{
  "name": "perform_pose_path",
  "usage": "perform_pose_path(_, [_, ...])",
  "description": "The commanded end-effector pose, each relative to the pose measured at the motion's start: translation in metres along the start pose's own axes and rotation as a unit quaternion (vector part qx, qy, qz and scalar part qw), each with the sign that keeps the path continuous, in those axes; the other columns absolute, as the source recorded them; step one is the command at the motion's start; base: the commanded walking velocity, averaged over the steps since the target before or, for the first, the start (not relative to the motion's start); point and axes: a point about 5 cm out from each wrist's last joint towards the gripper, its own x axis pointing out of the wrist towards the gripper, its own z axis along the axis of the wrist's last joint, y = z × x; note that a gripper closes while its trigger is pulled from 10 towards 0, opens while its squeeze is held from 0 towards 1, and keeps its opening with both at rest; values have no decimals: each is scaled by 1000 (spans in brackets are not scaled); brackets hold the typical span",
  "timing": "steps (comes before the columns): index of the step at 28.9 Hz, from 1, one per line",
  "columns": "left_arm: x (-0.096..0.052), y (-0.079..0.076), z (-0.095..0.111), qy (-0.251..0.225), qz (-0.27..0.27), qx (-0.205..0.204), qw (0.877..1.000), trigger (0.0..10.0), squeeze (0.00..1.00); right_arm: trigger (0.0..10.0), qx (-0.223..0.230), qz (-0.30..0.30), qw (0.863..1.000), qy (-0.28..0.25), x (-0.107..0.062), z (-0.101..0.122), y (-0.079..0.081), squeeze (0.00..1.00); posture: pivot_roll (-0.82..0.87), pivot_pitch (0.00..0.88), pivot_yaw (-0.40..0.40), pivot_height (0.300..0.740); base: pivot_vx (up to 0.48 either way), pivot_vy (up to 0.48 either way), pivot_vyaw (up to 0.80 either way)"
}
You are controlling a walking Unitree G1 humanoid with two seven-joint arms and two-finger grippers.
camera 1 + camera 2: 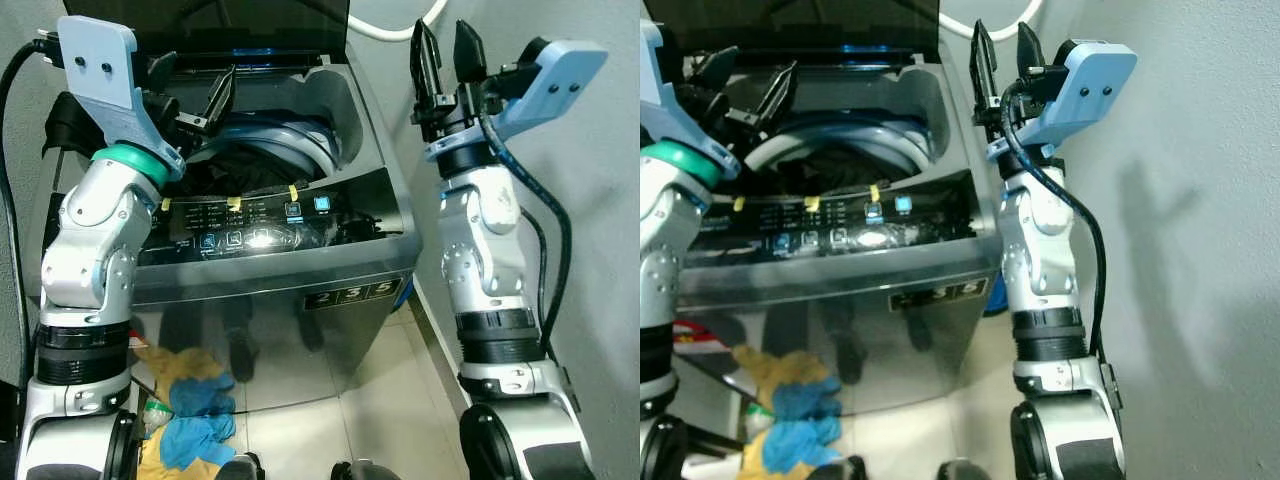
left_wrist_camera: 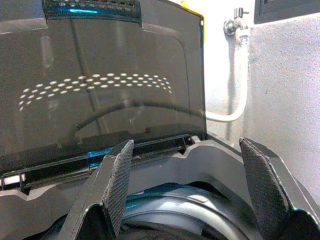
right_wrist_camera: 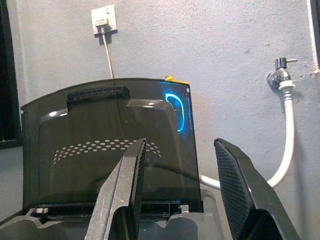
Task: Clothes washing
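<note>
Both my jaws stood open and empty: left gripper (image 1: 205,95) over the washing machine (image 1: 300,290) drum, where dark clothes (image 1: 245,170) lay. Soft and limp, they'd want pinching at a bunched fold. Blue and yellow cloths (image 1: 195,410) littered the floor; right gripper (image 1: 447,62) hovered beside the raised lid (image 3: 107,145).

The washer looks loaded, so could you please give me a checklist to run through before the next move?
1. Lid raised and out of the way: ok.
2. Dark clothes inside the drum: ok.
3. Left gripper open and holding nothing, over the drum: ok.
4. Right gripper open and holding nothing, raised beside the washer: ok.
5. All laundry loaded: not ok, blue and yellow cloths lie on the floor by the washer.
6. Hose on the tap: ok; water on: cannot tell.
</note>
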Motion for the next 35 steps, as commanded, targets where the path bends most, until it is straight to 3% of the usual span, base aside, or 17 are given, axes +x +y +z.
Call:
perform_pose_path(1, [1, -1, -1, 0, -1, -2, 1000, 10000, 0, 10000, -4, -4, 1000, 4, -3, 0, -2, 0, 74, 0, 32, 740, 0, 0, 0])
perform_pose_path(23, [5, 2, -5, -15, 20, -10, 1000, 10000, 0, 10000, -7, -18, 999, 26, -4, -4, -2, 0, 63, 4, 29, 740, 0, 0, 0])
perform_pose_path(35, [6, 0, -5, -17, 16, -10, 1000, 10000, 0, 10000, -11, -18, 999, 32, -5, -5, -2, 0, 62, 4, 29, 740, -417, 0, 0])
